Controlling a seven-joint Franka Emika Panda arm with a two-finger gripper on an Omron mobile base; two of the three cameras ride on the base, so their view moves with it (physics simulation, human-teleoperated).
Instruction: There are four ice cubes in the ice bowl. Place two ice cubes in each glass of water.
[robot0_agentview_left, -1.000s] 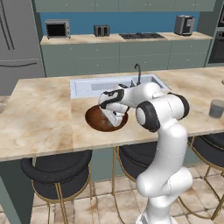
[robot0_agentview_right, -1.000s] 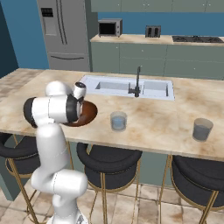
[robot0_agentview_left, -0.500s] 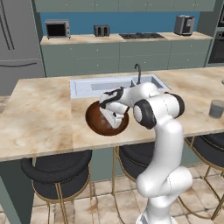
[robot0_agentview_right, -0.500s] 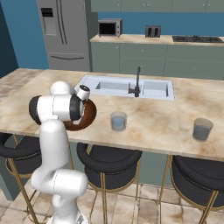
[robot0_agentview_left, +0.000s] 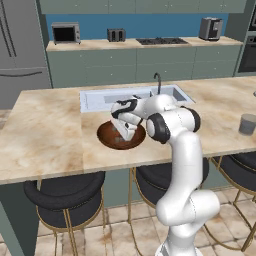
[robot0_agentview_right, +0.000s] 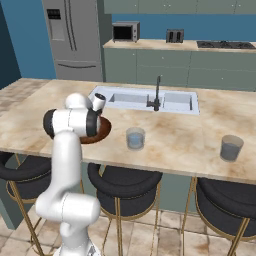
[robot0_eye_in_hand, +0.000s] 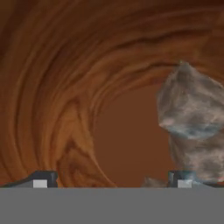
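The ice bowl (robot0_agentview_left: 103, 136) is a wide reddish-brown wooden dish on the counter in front of the sink; in the right base view the ice bowl (robot0_agentview_right: 103, 131) shows partly behind my arm. My gripper (robot0_agentview_left: 123, 133) reaches down inside it. Close up, my gripper (robot0_eye_in_hand: 111, 181) stands open with bare bowl floor between its tips. Greyish ice cubes (robot0_eye_in_hand: 188, 105) are piled by the right fingertip (robot0_eye_in_hand: 181, 179), not held. One glass of water (robot0_agentview_right: 135, 138) stands right of the bowl, the other glass (robot0_agentview_right: 231, 147) far to the right, also seen as a glass (robot0_agentview_left: 247, 124).
A sink (robot0_agentview_left: 100, 99) with a dark faucet (robot0_agentview_left: 158, 82) lies just behind the bowl. Black stools (robot0_agentview_left: 65, 195) stand under the counter's front edge. Bare marble counter (robot0_agentview_left: 45, 130) stretches left of the bowl.
The hand has moved a little forward and the elbow has shifted slightly. The jaws have stayed wide apart.
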